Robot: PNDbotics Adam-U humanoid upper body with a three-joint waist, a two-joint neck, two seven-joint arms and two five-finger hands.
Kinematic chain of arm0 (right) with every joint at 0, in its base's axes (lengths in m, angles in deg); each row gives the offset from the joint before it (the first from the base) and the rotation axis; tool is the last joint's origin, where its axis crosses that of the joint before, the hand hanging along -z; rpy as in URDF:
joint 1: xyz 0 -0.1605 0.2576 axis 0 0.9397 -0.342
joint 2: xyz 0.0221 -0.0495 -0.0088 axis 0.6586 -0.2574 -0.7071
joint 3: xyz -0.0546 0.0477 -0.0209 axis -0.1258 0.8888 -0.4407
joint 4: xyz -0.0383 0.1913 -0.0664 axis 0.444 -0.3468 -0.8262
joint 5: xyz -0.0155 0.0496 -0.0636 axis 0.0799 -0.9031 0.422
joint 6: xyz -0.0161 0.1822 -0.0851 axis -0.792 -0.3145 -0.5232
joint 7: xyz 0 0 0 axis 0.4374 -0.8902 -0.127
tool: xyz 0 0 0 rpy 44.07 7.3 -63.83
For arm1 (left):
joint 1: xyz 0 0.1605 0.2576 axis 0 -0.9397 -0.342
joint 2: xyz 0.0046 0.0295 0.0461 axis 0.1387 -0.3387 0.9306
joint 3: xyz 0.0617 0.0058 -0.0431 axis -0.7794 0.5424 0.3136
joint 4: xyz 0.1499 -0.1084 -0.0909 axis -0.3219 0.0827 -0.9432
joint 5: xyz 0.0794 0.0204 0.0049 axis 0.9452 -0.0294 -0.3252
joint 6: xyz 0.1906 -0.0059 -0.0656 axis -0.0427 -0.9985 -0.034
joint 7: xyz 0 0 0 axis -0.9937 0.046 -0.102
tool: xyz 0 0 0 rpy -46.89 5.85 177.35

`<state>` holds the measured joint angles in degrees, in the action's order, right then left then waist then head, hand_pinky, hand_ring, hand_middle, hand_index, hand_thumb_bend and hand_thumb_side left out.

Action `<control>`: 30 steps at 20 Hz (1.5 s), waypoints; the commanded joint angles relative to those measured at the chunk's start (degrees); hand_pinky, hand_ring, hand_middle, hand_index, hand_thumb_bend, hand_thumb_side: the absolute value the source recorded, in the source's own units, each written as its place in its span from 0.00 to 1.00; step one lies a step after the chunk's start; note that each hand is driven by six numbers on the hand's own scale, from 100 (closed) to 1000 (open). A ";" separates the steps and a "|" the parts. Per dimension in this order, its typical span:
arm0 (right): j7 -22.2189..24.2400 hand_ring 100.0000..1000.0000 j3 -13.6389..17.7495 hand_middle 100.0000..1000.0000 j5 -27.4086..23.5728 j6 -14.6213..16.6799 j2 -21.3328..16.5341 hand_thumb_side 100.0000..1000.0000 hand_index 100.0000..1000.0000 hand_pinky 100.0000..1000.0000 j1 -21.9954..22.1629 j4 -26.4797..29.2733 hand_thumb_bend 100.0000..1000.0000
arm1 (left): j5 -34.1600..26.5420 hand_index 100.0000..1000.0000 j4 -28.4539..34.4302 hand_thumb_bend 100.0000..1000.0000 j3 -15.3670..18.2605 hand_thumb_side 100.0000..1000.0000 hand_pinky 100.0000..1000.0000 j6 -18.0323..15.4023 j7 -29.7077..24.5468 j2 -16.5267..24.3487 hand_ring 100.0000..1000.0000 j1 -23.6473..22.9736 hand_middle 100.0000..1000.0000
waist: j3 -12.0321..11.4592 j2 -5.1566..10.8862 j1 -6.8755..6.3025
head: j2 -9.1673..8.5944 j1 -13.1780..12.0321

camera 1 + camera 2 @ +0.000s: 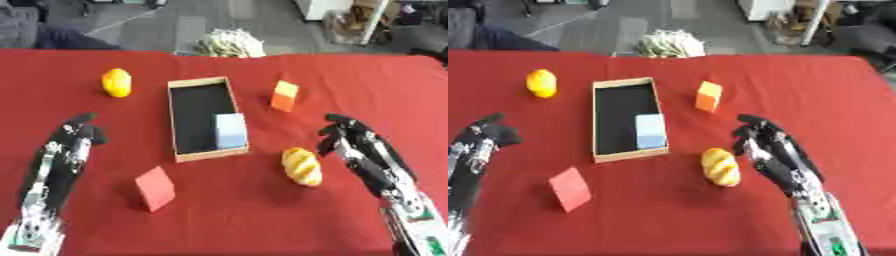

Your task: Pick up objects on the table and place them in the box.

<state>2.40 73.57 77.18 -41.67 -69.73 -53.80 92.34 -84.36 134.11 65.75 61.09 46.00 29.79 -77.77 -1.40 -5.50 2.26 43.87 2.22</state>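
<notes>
Our right hand (pixel 359 145), fingers relaxed and holding nothing, hangs just right of the yellow bread-shaped loaf (pixel 301 166) at lower centre; a sideways brush could roll it toward the cardboard box (pixel 178 150).
</notes>
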 commanded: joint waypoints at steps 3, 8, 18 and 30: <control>0.09 0.52 0.25 0.57 0.19 0.10 -0.80 0.37 0.82 0.49 -0.32 1.16 0.00 | -0.85 0.82 3.17 0.00 0.88 0.59 0.76 -0.17 0.21 3.79 0.60 3.69 0.56 | 0.13 1.41 -0.19 | 0.24 0.03; 0.16 0.52 0.14 0.57 0.20 0.10 -0.90 0.36 0.82 0.49 -0.20 1.04 0.00 | -2.53 0.82 6.24 0.00 2.28 0.51 0.76 -0.03 0.83 8.23 0.61 12.20 0.57 | 0.25 1.65 -0.29 | 0.24 -0.15; 1.40 0.52 -1.16 0.57 -0.29 -0.03 -0.41 0.37 0.82 0.49 -0.39 0.88 0.00 | -3.98 0.83 -13.43 0.00 4.34 0.49 0.75 7.08 5.49 15.90 0.61 36.32 0.57 | 3.54 1.79 -0.45 | 0.24 -1.84; 2.42 0.52 -2.11 0.57 -0.37 -0.09 -1.37 0.36 0.82 0.49 -1.29 0.79 0.00 | 23.83 0.86 -54.55 0.00 -0.46 0.15 0.78 7.52 0.77 18.90 0.65 52.35 0.62 | 8.68 1.30 -1.97 | 0.24 -4.15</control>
<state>4.64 71.44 76.90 -41.87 -69.91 -54.39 92.31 -64.42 81.83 65.47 69.04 47.58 47.14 -27.06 7.31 -5.14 1.08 43.89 -1.56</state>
